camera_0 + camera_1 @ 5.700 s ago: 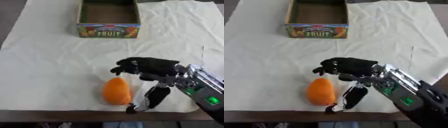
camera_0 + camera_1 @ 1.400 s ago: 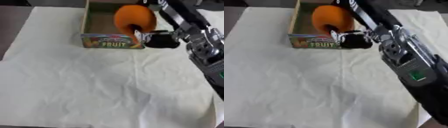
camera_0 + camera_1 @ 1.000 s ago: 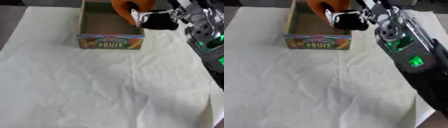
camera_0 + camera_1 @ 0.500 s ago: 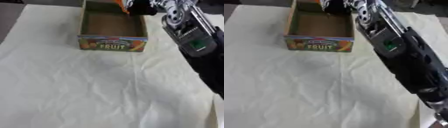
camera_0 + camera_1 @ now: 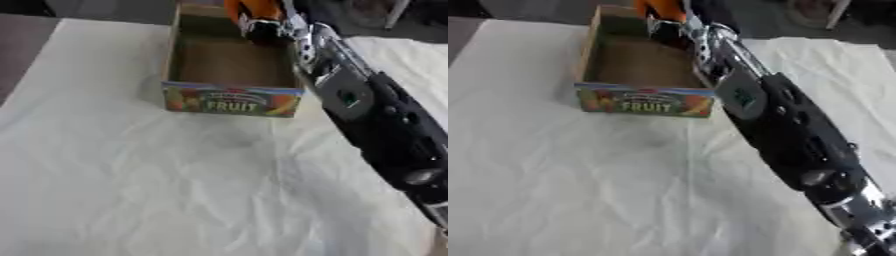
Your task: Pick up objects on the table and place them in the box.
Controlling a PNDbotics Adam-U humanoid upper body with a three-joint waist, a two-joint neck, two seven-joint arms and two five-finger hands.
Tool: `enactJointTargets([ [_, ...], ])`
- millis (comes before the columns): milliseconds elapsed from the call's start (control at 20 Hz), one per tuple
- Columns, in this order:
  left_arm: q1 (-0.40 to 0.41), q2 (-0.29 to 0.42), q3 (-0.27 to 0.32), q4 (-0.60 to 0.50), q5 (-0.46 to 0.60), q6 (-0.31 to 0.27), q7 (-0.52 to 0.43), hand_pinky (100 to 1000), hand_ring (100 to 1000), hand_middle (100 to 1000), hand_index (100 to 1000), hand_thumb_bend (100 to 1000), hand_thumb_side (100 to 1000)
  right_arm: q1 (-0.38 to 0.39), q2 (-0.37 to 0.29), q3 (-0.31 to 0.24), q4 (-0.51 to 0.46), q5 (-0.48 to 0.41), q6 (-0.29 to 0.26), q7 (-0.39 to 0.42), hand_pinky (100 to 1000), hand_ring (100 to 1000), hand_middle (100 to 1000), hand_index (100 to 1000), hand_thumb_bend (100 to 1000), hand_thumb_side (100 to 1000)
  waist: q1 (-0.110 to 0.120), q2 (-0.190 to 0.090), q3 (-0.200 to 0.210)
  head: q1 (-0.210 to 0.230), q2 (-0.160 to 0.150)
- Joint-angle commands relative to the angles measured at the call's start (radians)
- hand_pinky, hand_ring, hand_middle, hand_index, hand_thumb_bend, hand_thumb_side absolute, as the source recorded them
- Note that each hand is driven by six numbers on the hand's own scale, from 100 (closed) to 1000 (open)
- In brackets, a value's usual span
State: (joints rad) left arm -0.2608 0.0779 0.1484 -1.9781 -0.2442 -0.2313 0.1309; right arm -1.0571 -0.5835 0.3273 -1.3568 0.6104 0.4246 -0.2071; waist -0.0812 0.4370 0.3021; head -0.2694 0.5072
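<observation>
One orange fruit [image 5: 248, 11] is the only loose object in sight, and it now sits at the top edge of the view, over the far end of the box [image 5: 230, 102]. A moment ago it was already at the top edge of the view; several seconds back it lay on the cloth close to the robot. So the carry is nearly finished: the right hand [image 5: 265, 30] has travelled the length of the box and the long black forearm [image 5: 376, 112] now stretches diagonally from the lower right across the white cloth [image 5: 131, 190] that covers the desk.

The fingers are curled round the orange fruit, dark against its lower side, and it is not yet released; whether it touches the box floor or the far wall cannot be told, since the top of the view cuts it off. The box floor that shows is bare brown card, and its printed front wall with the word FRUIT faces the robot.

The left hand shows in neither eye view.

For the task, this looks like the last step of the placement: the fruit seems to be above or just inside the far end, so what remains is probably to lower it a little and let it go. Nothing else to pick up shows on the cloth.
</observation>
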Motion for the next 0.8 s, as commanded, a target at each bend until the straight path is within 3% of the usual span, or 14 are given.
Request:
enactJointTargets([
  [50, -0.009, 0.003, -0.007, -0.022, 0.003, -0.002, -0.007, 316, 358, 618, 786, 100, 666, -0.028, 0.001, -0.009, 0.055, 0.045, -0.019, -0.033, 888, 908, 420, 659, 100, 220, 0.003, -0.018, 0.004, -0.011, -0.013],
  [450, -0.009, 0.000, -0.008, -0.022, 0.004, -0.001, -0.010, 315, 357, 618, 786, 100, 666, -0.014, 0.026, 0.008, 0.153, 0.182, -0.084, 0.034, 873, 910, 473, 708, 100, 298, 0.001, -0.013, 0.015, -0.023, -0.009],
  [800, -0.008, -0.002, -0.011, -0.022, 0.004, 0.000, -0.012, 314, 355, 617, 786, 100, 665, -0.014, 0.029, -0.002, 0.183, 0.287, -0.059, 0.133, 875, 943, 562, 811, 100, 362, -0.005, -0.006, 0.028, -0.034, -0.011],
])
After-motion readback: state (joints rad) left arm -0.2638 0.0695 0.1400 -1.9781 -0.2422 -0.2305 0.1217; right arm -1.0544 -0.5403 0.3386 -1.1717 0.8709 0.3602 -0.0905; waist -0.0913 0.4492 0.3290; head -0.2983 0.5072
